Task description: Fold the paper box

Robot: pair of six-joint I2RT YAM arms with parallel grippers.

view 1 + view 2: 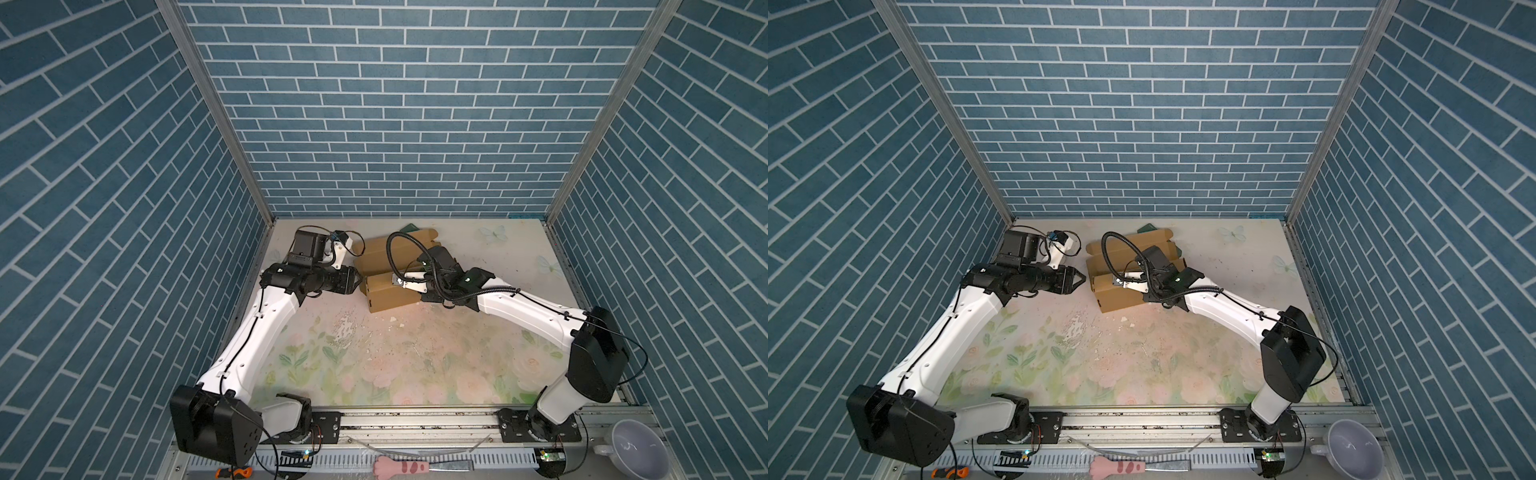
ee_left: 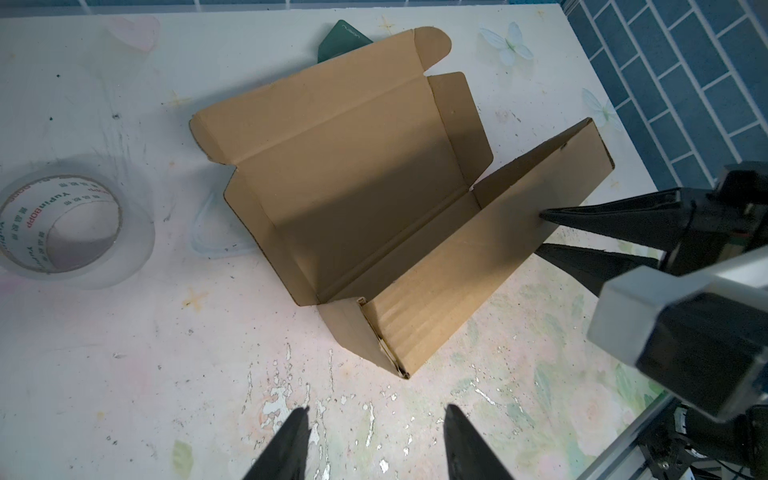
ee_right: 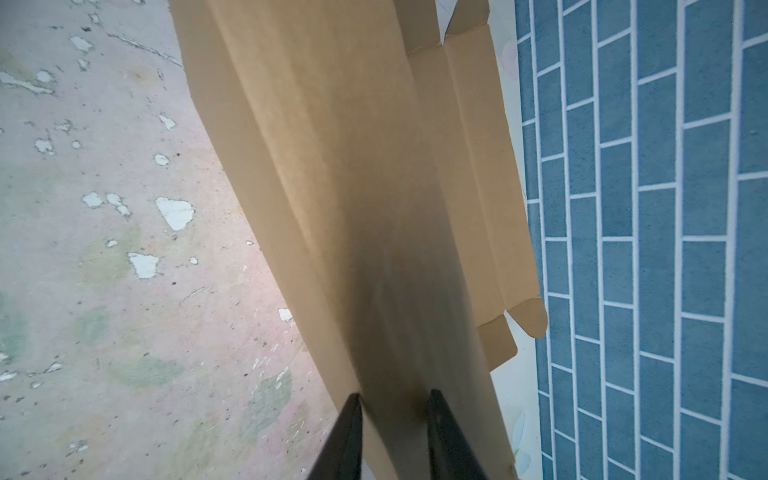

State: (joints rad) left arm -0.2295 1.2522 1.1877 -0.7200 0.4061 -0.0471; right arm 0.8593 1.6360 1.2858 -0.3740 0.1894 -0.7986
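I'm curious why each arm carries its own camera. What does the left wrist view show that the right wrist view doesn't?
Only the left wrist view: the whole paper box lying open, a roll of clear tape, a corner of a dark green block, and the left tool, open and holding nothing.
Only the right wrist view: a close look at the box wall running between the right tool's fingers.
Both: the box, the right tool, the flowered table and the blue brick wall.

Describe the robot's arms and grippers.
The left arm and right arm have white shells, black joint housings and thin black cables clipped along them. A ribbed black hose loops over the right wrist. The left gripper and right gripper have tapered black fingers.
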